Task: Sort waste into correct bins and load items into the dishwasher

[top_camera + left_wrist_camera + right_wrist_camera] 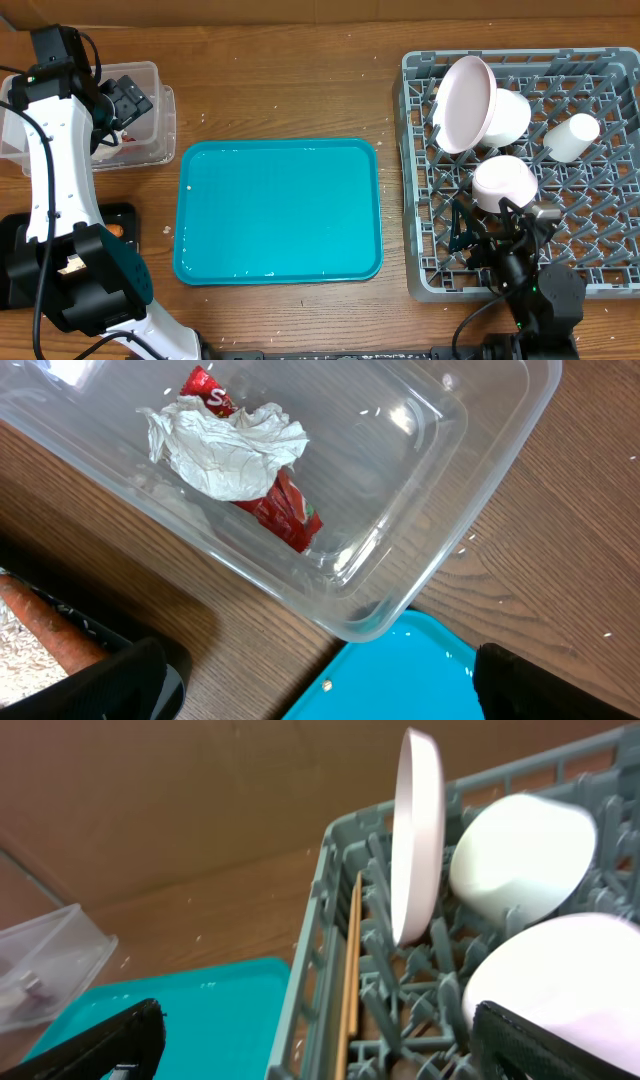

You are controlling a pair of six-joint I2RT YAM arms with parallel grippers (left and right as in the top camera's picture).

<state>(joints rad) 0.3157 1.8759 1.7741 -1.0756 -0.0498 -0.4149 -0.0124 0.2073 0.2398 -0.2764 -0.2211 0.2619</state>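
Note:
The clear tub (150,75) at the far left holds the crumpled white napkin (230,450) on the red wrapper (287,512). My left gripper (125,100) hovers above the tub, open and empty; its fingers (320,685) frame the teal tray's corner. The black tray (122,212) holds the orange carrot (45,628). The grey rack (425,250) holds the upright plate (462,100), a white bowl (508,115), a second bowl (503,182) and the white cup (572,137). My right gripper (490,235) is open and empty over the rack's front left (320,1050).
The teal serving tray (278,210) lies in the middle, with a small crumb (327,684) near its corner. A thin wooden stick (350,970) lies along the rack's left wall. My left arm (55,180) covers part of the black tray.

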